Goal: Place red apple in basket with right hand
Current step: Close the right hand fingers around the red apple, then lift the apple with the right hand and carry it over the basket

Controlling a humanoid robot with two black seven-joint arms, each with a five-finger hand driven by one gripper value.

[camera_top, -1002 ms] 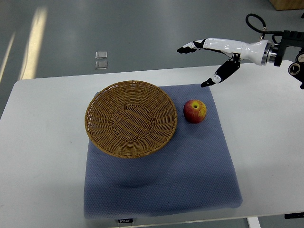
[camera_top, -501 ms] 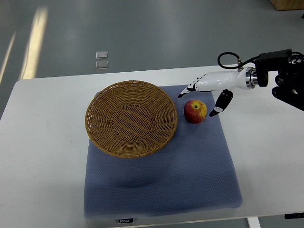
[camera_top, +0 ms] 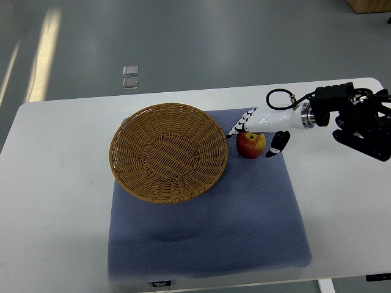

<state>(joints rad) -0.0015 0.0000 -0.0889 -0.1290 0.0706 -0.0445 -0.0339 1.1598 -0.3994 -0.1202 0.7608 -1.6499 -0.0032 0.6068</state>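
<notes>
The right hand [camera_top: 259, 127] cups the red apple [camera_top: 250, 145] with fingers [camera_top: 239, 126] spread, not yet gripping; the wicker basket [camera_top: 168, 152] sits at the apple's nine o'clock on the blue mat [camera_top: 208, 232].

White robot right hand [camera_top: 259, 131] covers the red-yellow apple's [camera_top: 250, 146] top; contact unclear. Black right forearm cut by right edge.
</notes>
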